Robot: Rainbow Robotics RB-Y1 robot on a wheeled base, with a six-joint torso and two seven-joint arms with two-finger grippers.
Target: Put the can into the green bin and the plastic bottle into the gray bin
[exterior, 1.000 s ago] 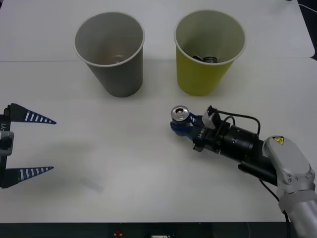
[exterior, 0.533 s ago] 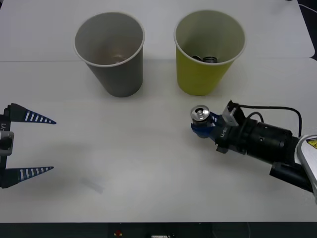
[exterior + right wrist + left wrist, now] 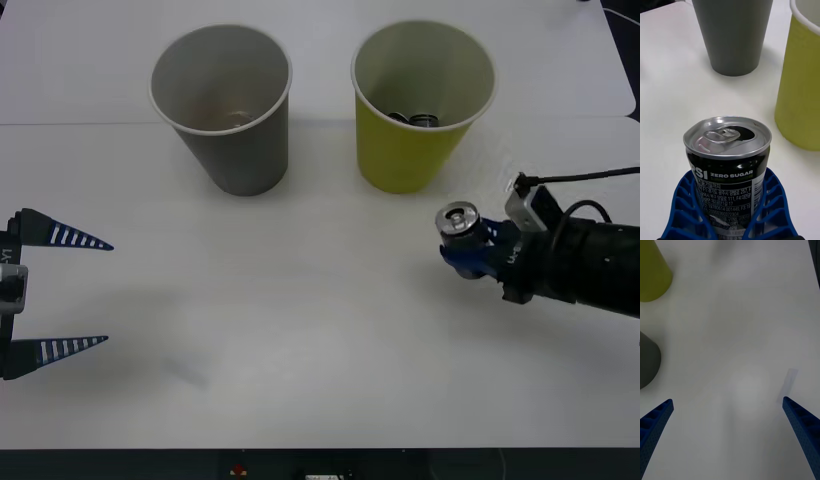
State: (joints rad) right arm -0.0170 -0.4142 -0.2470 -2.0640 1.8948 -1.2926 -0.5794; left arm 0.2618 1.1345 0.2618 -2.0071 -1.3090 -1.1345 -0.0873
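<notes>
My right gripper point(image 3: 468, 250) is shut on the can point(image 3: 460, 221), a small dark can with a silver pull-tab top, held upright to the right of and in front of the green bin point(image 3: 420, 110). In the right wrist view the can point(image 3: 728, 157) sits between my blue fingers point(image 3: 685, 210), with the green bin point(image 3: 799, 86) and gray bin point(image 3: 733, 33) beyond it. The green bin has another can point(image 3: 425, 121) inside. The gray bin point(image 3: 225, 105) stands at the back left. My left gripper point(image 3: 60, 295) hangs open at the table's left edge. The plastic bottle is out of view.
The white table point(image 3: 280, 330) has free room in the middle and front. A seam in the table surface point(image 3: 70, 124) runs across behind the bins. In the left wrist view the green bin point(image 3: 651, 273) and gray bin point(image 3: 647, 360) sit at one side.
My right gripper has carried the can to the right, away from the table's middle, and a little higher. The left arm has not moved.
</notes>
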